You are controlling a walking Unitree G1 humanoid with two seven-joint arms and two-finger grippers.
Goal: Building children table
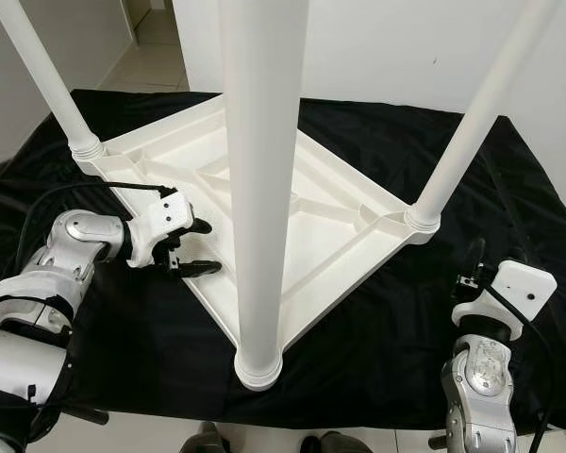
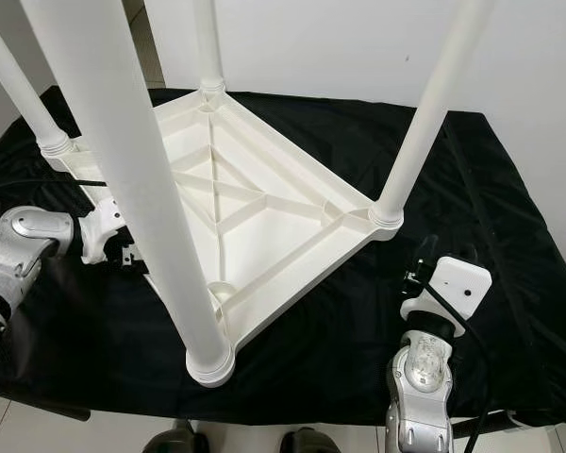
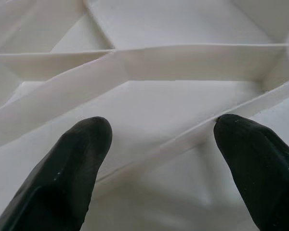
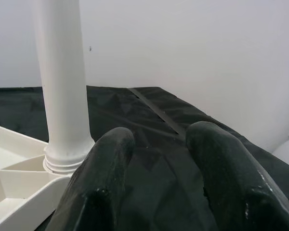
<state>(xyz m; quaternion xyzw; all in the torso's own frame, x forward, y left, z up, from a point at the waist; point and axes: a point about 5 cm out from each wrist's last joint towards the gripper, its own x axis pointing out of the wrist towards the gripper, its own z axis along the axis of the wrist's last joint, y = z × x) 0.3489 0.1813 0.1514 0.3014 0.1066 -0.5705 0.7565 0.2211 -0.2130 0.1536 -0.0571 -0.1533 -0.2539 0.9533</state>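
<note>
black cloth (image 1: 358, 349) covers the work surface, white wall behind. nearest, right end effector (image 4: 156, 159) hangs over bare cloth, fingers narrowly parted, holding nothing. left end effector (image 1: 196, 247) spread wide at the rim of the upturned white children table (image 1: 311, 226). four legs (image 1: 262, 189) stand upright.
</note>
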